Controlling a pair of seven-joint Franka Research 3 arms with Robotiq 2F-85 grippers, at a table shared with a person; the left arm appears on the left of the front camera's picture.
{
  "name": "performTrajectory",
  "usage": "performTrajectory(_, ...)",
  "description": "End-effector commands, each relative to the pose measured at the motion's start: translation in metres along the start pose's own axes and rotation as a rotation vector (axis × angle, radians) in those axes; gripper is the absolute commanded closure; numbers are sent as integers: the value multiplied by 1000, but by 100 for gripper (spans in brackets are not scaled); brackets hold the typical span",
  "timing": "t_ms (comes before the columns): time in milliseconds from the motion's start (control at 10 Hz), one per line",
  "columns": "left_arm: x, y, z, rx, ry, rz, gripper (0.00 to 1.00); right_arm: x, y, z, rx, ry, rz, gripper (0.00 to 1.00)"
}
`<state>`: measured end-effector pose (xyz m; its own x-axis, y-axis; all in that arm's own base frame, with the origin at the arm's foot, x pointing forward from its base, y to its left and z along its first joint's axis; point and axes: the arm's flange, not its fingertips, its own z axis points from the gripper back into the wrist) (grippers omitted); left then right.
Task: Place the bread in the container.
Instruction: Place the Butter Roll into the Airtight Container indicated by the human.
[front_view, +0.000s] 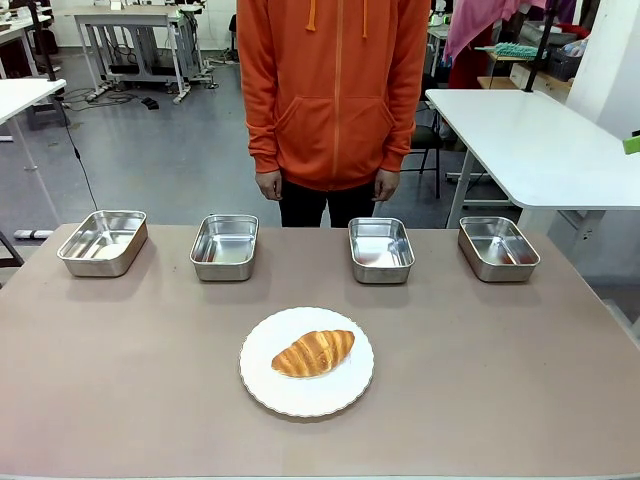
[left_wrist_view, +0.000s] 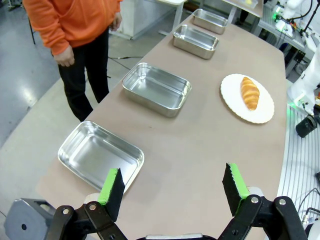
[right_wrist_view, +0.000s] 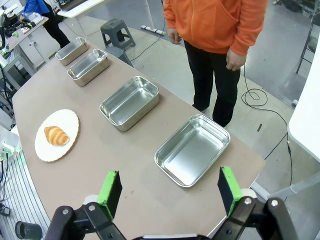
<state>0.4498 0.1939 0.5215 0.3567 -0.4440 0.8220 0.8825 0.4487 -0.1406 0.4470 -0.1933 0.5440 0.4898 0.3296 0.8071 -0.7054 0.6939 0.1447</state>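
Note:
The bread, a golden-brown croissant (front_view: 313, 353), lies on a round white plate (front_view: 306, 391) in the middle of the table; it also appears far off as the croissant (left_wrist_view: 249, 92) and the croissant (right_wrist_view: 56, 135). Four look-alike steel pans stand in a row along the far edge: pan (front_view: 103, 242), pan (front_view: 224, 247), pan (front_view: 381, 249), pan (front_view: 497, 248). I cannot tell which one is the container. My left gripper (left_wrist_view: 173, 190) is open above the table, beside the leftmost pan (left_wrist_view: 100, 155). My right gripper (right_wrist_view: 170, 190) is open beside the rightmost pan (right_wrist_view: 192, 149).
A person in an orange hoodie (front_view: 335, 90) stands at the far side, hands hanging down, away from the table. The brown tabletop (front_view: 500, 380) is bare around the plate. A white table (front_view: 540, 140) stands behind on the right.

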Motion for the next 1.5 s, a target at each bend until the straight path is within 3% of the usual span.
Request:
performTrajectory(0,1,-1,0,-1,-3,-5,0,2,-1,-1,4,-20,3,0)
performTrajectory(1400,1,-1,0,-1,-3,-5,0,2,-1,-1,4,-20,3,0)
